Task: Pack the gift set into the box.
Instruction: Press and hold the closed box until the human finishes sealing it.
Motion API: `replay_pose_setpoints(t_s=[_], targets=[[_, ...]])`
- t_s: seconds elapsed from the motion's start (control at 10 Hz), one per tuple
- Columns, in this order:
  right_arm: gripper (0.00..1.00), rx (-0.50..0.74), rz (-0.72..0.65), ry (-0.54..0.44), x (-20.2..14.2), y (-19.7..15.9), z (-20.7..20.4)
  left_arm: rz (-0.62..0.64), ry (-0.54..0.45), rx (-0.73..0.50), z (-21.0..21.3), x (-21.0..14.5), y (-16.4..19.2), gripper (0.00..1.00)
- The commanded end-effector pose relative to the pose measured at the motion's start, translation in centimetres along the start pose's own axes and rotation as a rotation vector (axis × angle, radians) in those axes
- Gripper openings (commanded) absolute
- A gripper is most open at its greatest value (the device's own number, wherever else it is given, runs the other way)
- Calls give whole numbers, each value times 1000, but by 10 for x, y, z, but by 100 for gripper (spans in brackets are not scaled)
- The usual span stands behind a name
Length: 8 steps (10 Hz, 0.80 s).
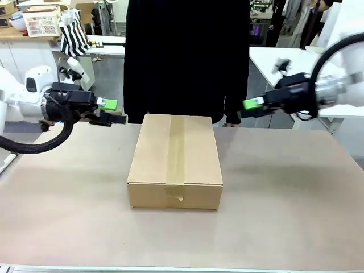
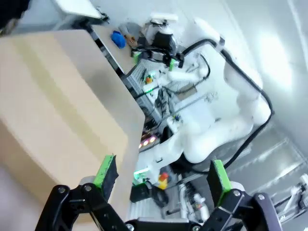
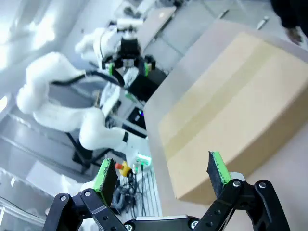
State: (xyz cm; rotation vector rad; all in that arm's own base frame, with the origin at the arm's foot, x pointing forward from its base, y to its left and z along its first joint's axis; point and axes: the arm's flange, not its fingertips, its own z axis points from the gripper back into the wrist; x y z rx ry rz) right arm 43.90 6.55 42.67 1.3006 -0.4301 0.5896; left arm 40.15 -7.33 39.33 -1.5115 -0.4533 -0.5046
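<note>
The box [image 1: 175, 160] sits in the middle of the table [image 1: 284, 216], its flaps folded flat and a strip of tan tape [image 1: 176, 151] running along the top seam, so it looks closed, and by that the packing seems either finished or not begun; the pictures do not settle which. A person in dark clothing [image 1: 185, 57] stands just behind the box at the far edge. The left gripper [image 1: 111, 104] hangs above the table off the box's left far corner, and the right gripper [image 1: 252, 104] hangs off the right far corner, both pointing inward toward each other and well apart from the cardboard. In the left wrist view the left gripper's green pads [image 2: 107, 169] stand spread wide with nothing between them, the box filling the space beyond; the right wrist view shows the right gripper's pads [image 3: 217, 167] likewise spread and empty, with the box lying ahead. If the step in hand is to deal with the closed box, whether opening the flaps or steadying it, the arms would do well to approach from the two long sides together and evenly, so the light carton does not slide or twist on the smooth table. Thin cardboard dents easily, so contact should be gentle and flat, and clear of the person's hand [image 1: 232, 120] near the far right corner.
</note>
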Motion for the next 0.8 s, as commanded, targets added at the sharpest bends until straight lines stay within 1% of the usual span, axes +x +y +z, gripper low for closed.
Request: replay_pose_setpoints(t_s=[0.0, 0.1, 0.2, 0.7], targets=[[100, -40, -38, -142, -25, -8, 46, 148, -110, 8, 46, -29, -2, 100], [100, -95, -13, -131, -32, -26, 41, 20, -145, 23, 64, -31, 12, 100], [100, -24, -35, -69, -14, -7, 35, 91, -58, 20, 29, -18, 4, 100], [100, -24, -35, -69, -14, -7, 35, 91, -58, 20, 29, -18, 4, 100]])
